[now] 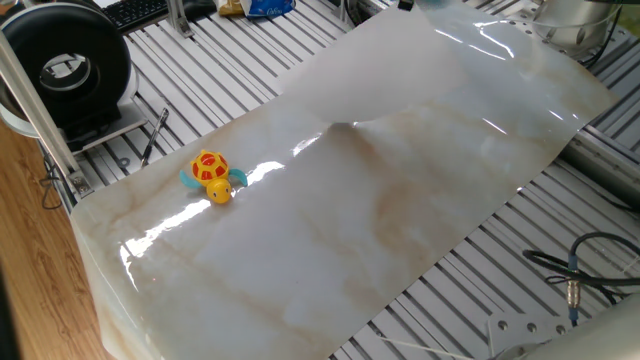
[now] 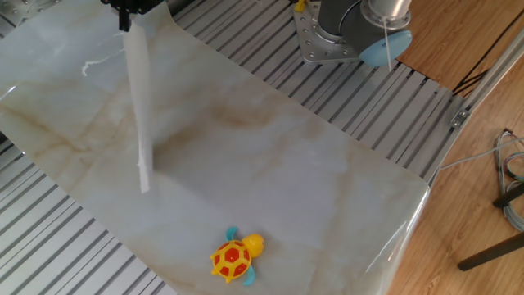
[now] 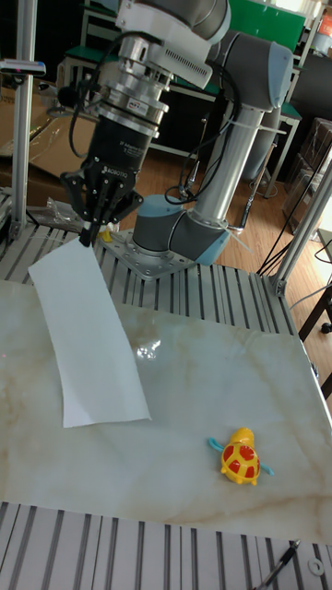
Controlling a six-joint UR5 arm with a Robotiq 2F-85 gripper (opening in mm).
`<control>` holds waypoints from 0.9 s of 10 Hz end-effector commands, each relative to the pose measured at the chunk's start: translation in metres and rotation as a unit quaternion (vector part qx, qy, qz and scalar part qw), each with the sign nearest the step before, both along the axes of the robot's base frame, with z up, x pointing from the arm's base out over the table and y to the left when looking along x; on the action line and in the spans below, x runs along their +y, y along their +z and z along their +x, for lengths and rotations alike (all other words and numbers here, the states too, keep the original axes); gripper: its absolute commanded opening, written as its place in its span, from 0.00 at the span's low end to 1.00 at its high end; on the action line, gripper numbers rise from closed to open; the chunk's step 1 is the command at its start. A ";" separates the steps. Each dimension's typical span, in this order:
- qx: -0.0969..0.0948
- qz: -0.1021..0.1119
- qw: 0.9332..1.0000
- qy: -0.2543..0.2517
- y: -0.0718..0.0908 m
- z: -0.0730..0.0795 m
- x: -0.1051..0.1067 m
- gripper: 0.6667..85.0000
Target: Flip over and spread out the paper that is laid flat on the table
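Observation:
The white paper (image 3: 88, 341) hangs above the table (image 3: 212, 369), lifted by its upper corner. My gripper (image 3: 89, 238) is shut on that corner. The sheet droops down and its lower edge ends just over the marble top; whether it touches I cannot tell. From the other fixed view the paper (image 2: 141, 106) shows nearly edge-on as a narrow strip below the gripper (image 2: 124, 18). In one fixed view the paper (image 1: 370, 70) covers the far part of the table (image 1: 330, 260), and the gripper is almost cut off at the top edge.
A yellow and red toy turtle (image 1: 210, 177) sits on the table, well away from the sheet. The robot base (image 2: 344, 33) stands behind the table. A black round device (image 1: 65, 60), a pen (image 1: 152, 135) and cables (image 1: 590, 270) lie on the ribbed frame.

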State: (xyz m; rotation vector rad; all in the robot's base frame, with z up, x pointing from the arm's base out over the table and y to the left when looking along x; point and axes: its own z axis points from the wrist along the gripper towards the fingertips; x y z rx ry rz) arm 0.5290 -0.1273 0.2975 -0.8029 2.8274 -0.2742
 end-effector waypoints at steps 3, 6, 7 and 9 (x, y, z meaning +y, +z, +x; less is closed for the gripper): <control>0.004 0.035 0.999 0.005 -0.007 0.001 0.019 0.91; 0.007 0.033 0.999 0.011 -0.008 0.001 0.021 1.00; 0.008 0.032 0.999 0.014 -0.009 0.001 0.021 1.00; 0.007 0.031 0.999 0.019 -0.008 0.002 0.021 1.00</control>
